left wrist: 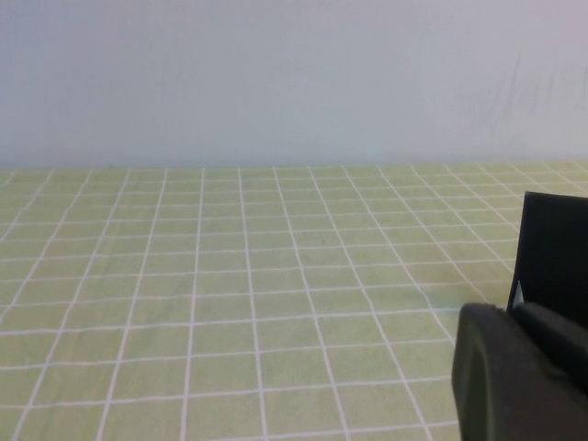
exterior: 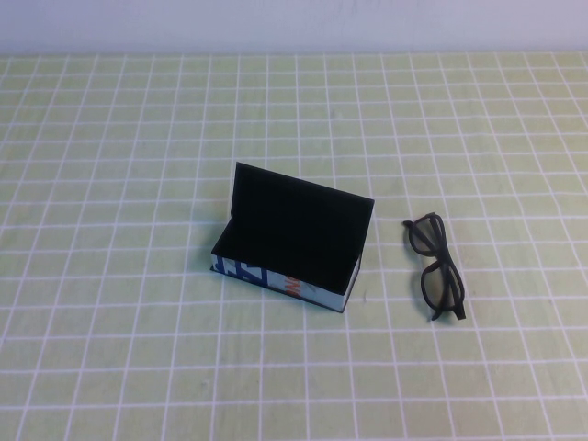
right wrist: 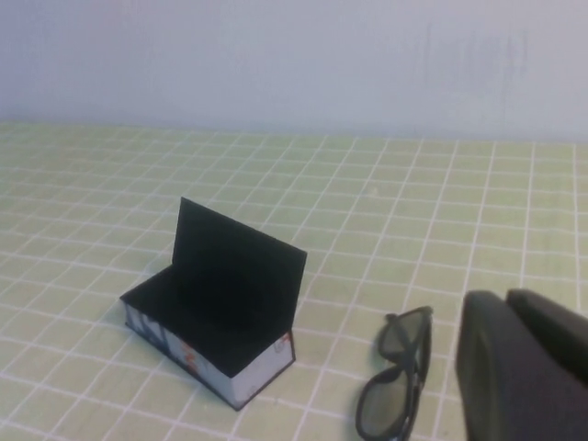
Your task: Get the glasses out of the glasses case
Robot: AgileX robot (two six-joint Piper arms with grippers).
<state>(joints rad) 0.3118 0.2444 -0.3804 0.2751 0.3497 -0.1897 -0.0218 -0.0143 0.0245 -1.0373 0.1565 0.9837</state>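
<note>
- Left gripper [left wrist: 519, 372]: only a dark finger edge is seen in the left wrist view, raised over the checked tablecloth [left wrist: 230, 303]; how far the fingers are open cannot be told, and nothing is seen held.
- Right gripper [right wrist: 524, 367]: a dark finger part is seen in the right wrist view, raised above the cloth on the robot's right; finger opening cannot be told, nothing is seen in its hold.
- Neither arm is caught in the high view, so both are judged pulled back toward the robot's side.
- Glasses [exterior: 435, 266]: laid on the cloth, already outside the case, folded, lenses dark; the long axis is run roughly away from the robot toward the far wall, slightly slanted.
- Glasses case [exterior: 289, 246]: stood open at table centre, flap lid upright at the far side, black lining shown, no contents seen inside; printed light-blue side faced toward the robot.
- Key relation: the glasses are set just to the right of the case, apart from it, not touching; in the right wrist view they are found just beside the right gripper's finger, so the right arm is judged nearer.
- Task judged done or nearly done.
</note>
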